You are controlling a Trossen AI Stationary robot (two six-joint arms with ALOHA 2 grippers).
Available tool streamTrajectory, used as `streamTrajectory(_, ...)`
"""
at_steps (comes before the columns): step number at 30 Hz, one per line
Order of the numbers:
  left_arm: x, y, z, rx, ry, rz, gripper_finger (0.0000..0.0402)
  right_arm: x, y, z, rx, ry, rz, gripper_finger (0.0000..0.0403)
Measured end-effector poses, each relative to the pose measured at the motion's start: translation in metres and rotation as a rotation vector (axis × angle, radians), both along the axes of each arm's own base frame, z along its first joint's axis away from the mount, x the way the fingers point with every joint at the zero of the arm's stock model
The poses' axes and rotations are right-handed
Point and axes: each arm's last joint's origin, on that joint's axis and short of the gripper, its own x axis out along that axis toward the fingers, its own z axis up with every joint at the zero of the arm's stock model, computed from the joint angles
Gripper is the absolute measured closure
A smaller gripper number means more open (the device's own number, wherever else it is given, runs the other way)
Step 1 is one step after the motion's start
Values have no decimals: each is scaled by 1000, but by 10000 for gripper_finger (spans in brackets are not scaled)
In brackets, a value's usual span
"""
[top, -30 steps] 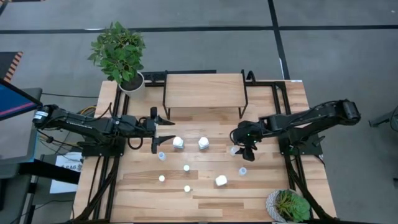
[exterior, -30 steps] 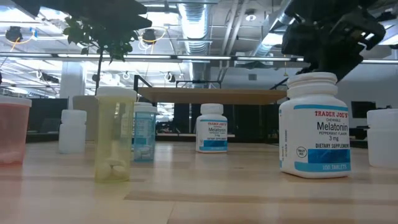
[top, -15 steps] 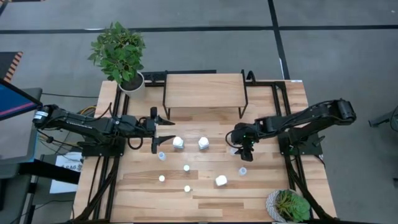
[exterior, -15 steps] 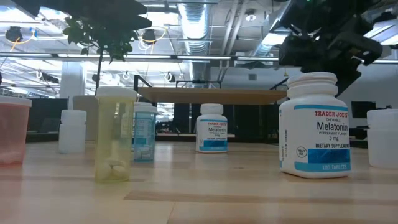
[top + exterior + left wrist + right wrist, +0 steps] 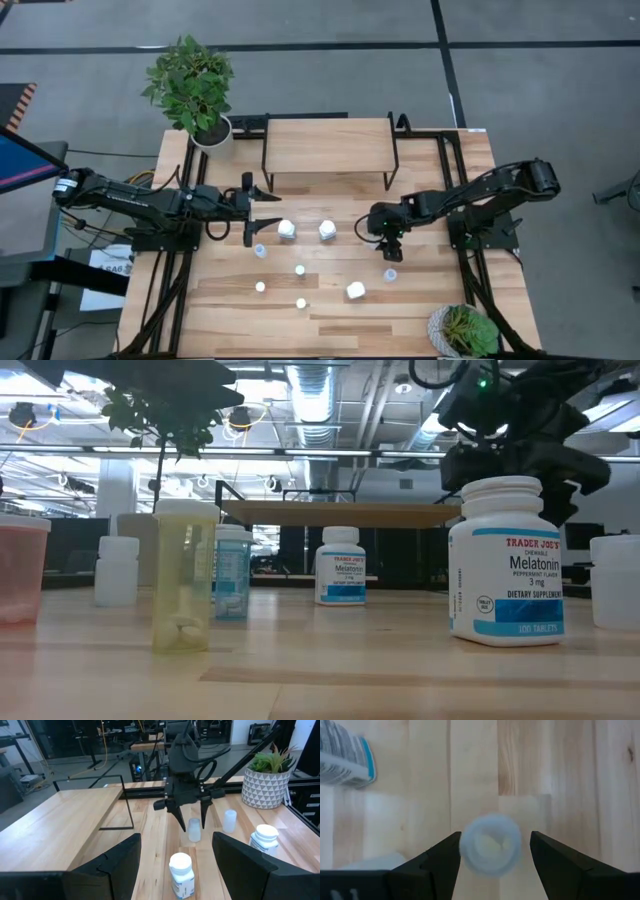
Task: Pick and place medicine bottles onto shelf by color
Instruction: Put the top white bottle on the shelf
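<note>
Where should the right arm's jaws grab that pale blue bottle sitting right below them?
Grip the pale blue bottle across its round body, coming straight down. It stands upright between the open right gripper jaws, roughly centred, so closing on opposite sides should hold it.

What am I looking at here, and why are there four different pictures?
These are two robot arms at a wooden table, filmed by four cameras at one moment. One looks straight down, one sits at table level, and one rides on each wrist. Small medicine bottles stand on the table; the job is to sort them by colour onto the shelf. The right gripper hangs open above a pale blue bottle, its fingers on either side of it, not gripping. The left gripper waits open near the table's left side, holding nothing. Two potted plants sit at corners.
</note>
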Motion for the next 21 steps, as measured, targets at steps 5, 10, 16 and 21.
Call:
streamTrajectory(5,0,0,-1,1,8,0,168,1,0,1,1,-16,0,143)
streamTrajectory(10,0,0,-1,0,8,1,168,3,0,1,2,-28,0,156)
streamTrajectory(16,0,0,-1,-2,9,1,168,2,0,1,2,-24,0,207)
streamTrajectory(21,0,0,-1,-3,8,1,168,4,0,4,14,-41,-18,259)
